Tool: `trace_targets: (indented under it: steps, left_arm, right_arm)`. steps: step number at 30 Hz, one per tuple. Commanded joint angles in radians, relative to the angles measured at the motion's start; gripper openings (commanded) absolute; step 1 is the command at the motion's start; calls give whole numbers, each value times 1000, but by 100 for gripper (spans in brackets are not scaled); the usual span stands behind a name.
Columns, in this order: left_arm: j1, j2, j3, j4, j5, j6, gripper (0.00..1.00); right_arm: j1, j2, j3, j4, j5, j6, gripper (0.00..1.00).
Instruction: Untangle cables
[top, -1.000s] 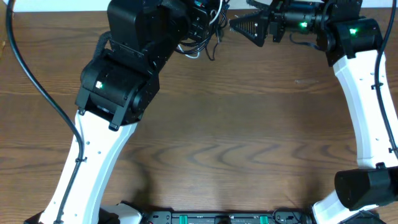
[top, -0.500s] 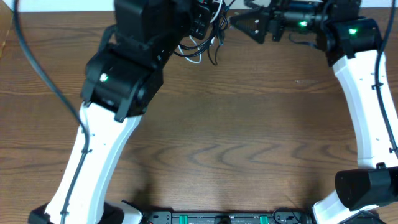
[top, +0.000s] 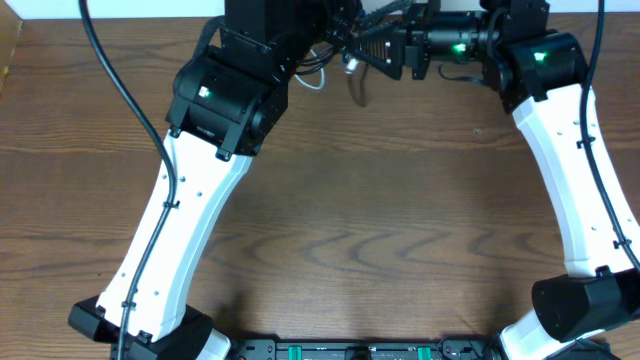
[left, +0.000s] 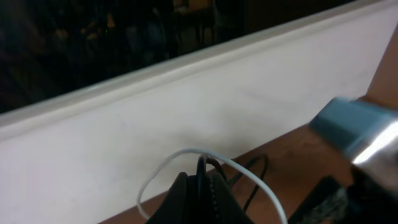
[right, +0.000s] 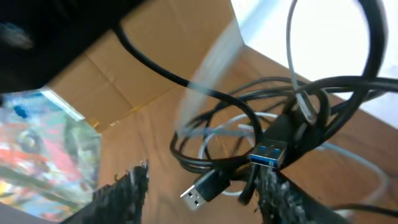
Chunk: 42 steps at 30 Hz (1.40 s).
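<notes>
Pinching the cables at the far edge of the table, with left gripper pressed fully together on a white cable and a black strand. Noted as a tangled bunch of black and white loops hanging between both arms. Found right gripper parted to a middling width around that bunch, white-tongued USB plug between its fingers. Contact with either finger not determinable.
</notes>
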<state>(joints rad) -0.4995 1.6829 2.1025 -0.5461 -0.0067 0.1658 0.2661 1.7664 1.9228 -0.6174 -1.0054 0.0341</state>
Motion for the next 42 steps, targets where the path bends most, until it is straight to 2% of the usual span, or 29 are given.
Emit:
trace_targets:
  steps: [1,6,8,10,11,14,17,21,26,32,36,42]
  left_arm:
    - [-24,-24,69,10,-5,17,7]
    - [-35,-24,118,-24,-5,20,7]
    - [-42,-24,130,-27,-5,21,7]
    - [-45,-24,131,-33,-5,23,7]
    - [-45,-24,131,-37,-5,25,7]
    - [-45,-25,133,-37,-11,26,7]
    - [-45,-32,140,-38,-82,60,7]
    - [-45,-51,140,-37,-107,86,7]
    - [-45,-80,140,-49,-208,138,7]
    - [-35,-89,140,-48,-249,140,7]
    - [17,-119,141,-24,-248,98,8]
    - [130,-203,141,-21,-245,99,7]
  right_arm:
    - [10,-5,0,-4,28,-17,50]
    - [11,2,-1,-7,61,-17,54]
    - [11,3,-1,-7,61,-17,49]
    - [11,3,-1,-6,61,-17,14]
    - [11,3,-1,-7,62,-17,1]
    - [10,3,-1,-15,107,-17,1]
    - [-9,3,-1,-26,169,-17,1]
    - [-56,3,-1,-26,170,-21,1]
    - [-130,3,-1,-35,177,-32,1]
    - [-195,3,-1,-76,214,-59,1]
    - [-248,3,-1,-122,264,-88,1]
    - [-365,3,-1,-156,282,-99,1]
